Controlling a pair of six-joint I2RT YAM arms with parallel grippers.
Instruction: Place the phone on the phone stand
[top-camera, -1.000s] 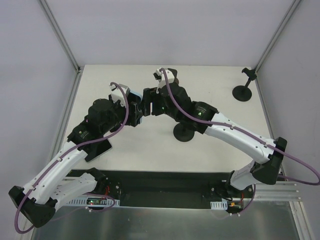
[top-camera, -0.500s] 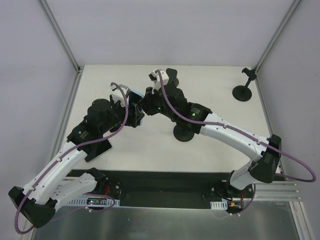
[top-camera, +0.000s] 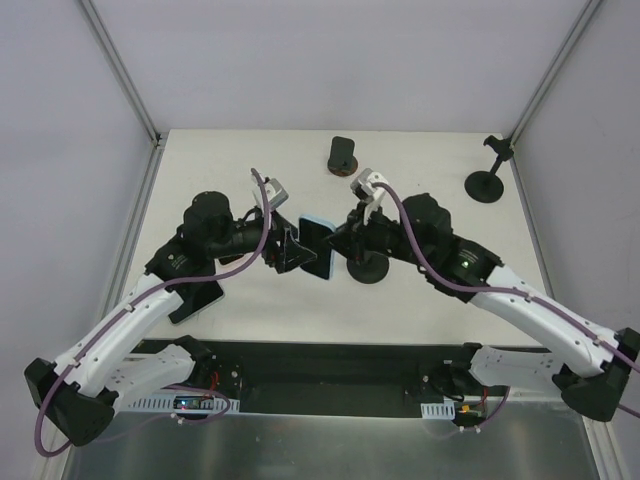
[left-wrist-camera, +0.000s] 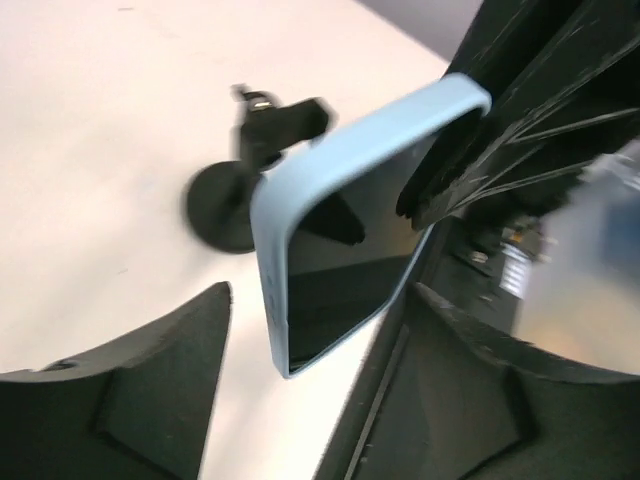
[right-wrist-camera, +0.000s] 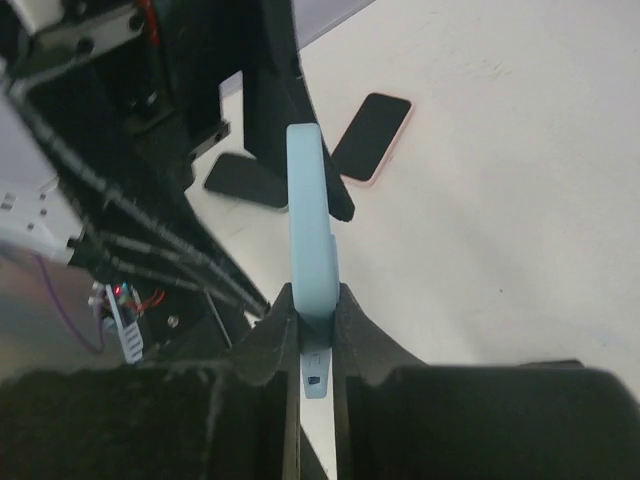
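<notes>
**Phone (top-camera: 316, 246) gripped aloft, not yet on phone stand (top-camera: 368, 266)**

Top view: you hold the phone between the arms. The right gripper (top-camera: 338, 243) is clamped on it, the left gripper (top-camera: 290, 250) spread apart beside it, and the stand just beside.

Left wrist: pale blue case, dark screen (somewhat blurred). The fingers (left-wrist-camera: 150, 380) flank it, seemingly without contact.

Right wrist: phone edge-on, pinched at one end.

Judged step: handover to the left gripper. Next, close your left gripper on the phone and let go with the right, then lower the phone squarely into the cradle.
</notes>
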